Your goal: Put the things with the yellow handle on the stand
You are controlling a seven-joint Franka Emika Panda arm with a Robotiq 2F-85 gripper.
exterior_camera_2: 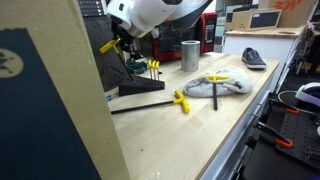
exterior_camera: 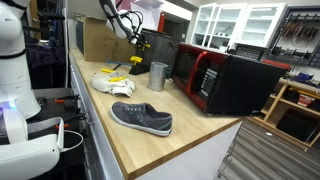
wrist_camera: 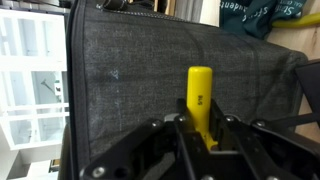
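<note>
Claw (wrist_camera: 200,126) pinches exactly one yellow-handled utensil (wrist_camera: 199,88).

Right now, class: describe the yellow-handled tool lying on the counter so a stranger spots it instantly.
Find the long wooden counter. Between the black stand and the white cloth lies a yellow-handled tool. It rests on bare wood, not racked, with a long black shaft.

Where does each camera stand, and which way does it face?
Exterior view: at the counter end by the grey shoe, facing along the counter toward the cardboard box; the arm shows.
Exterior view: at the opposite end, behind a brown board, facing back toward the shoe; the gripper shows by the stand.
Wrist view: on the wrist, facing dark grey fabric; the fingers show, shut on a yellow handle.
Shared: both exterior views show shoe, metal cup and white cloth.
</note>
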